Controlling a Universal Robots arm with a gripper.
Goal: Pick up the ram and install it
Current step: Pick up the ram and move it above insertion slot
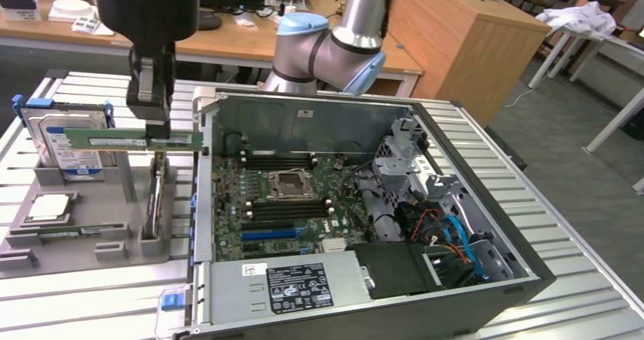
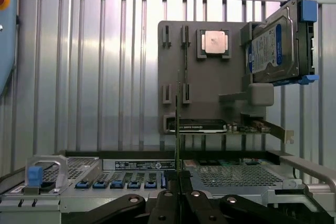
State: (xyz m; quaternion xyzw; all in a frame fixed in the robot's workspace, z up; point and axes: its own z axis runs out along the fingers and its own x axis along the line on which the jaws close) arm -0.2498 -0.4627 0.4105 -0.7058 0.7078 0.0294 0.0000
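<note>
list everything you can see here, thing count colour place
ram: one, green, held level above the holder
hard drive: one, silver and blue, upright in the holder
holder: one, grey, on the table, exterior view's left
computer case: one, dark grey, open, beside the holder
motherboard: one, green, inside the computer case
table: one, silver, slatted, under holder and computer case
arm: one, silver and pale blue, behind the computer case
gripper: one, black, shut on the ram

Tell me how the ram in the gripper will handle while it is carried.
The ram is probably stiff: it juts level from both sides of the gripper without sagging. It is likely light, a thin board that looks like a mere line edge-on in the wrist view. Pinched only near its middle, it might pivot if bumped.
</note>
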